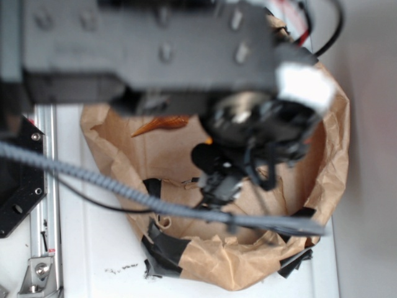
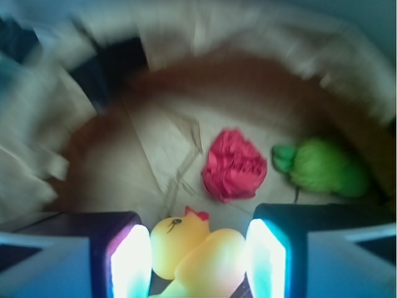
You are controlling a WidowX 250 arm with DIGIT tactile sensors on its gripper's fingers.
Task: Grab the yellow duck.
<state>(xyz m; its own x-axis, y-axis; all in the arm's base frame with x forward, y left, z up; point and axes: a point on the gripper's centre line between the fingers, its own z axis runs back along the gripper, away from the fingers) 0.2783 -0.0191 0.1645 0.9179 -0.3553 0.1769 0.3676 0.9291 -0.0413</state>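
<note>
In the wrist view the yellow duck (image 2: pixel 186 245), with a red beak pointing away from me, fills the gap between the two pads of my gripper (image 2: pixel 198 254). Both pads (image 2: pixel 131 261) touch its sides, so the gripper is shut on the duck. The view is blurred. In the exterior view the gripper (image 1: pixel 217 180) hangs inside the brown paper bin (image 1: pixel 329 155), and the arm hides the duck.
A red crinkled ball (image 2: pixel 234 165) lies just beyond the duck, and a fuzzy green plush toy (image 2: pixel 319 166) lies to its right. An orange seashell (image 1: pixel 162 124) lies at the bin's back left. The bin's crumpled walls ring the gripper. A grey cable (image 1: pixel 124 189) crosses in front.
</note>
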